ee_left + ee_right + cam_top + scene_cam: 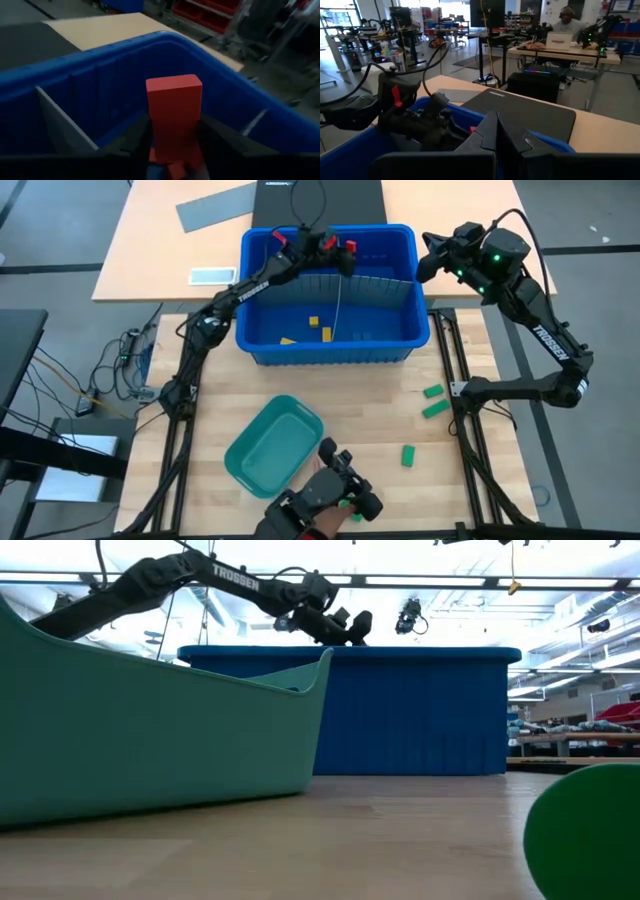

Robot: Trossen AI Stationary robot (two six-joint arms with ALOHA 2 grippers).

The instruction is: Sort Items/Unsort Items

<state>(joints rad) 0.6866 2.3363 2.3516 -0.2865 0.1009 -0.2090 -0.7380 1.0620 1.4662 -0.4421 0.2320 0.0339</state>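
Left claw (175, 150) clamped on red block (174, 112) over blue bin (100, 60), plain at its wrist.

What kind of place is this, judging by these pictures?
Most likely a robotics lab or workshop. Beyond the blue bin, the right wrist view shows workbenches loaded with equipment and cables, other robot arms, and a person seated at a far bench.

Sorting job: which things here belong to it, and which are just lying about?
Part of the job:
- red block between the left tool's fingers, over the blue bin
- yellow blocks in the bin
- green blocks on the table
- teal tray

Just lying about:
- grey sheet
- right tool, shut, waiting beside the bin
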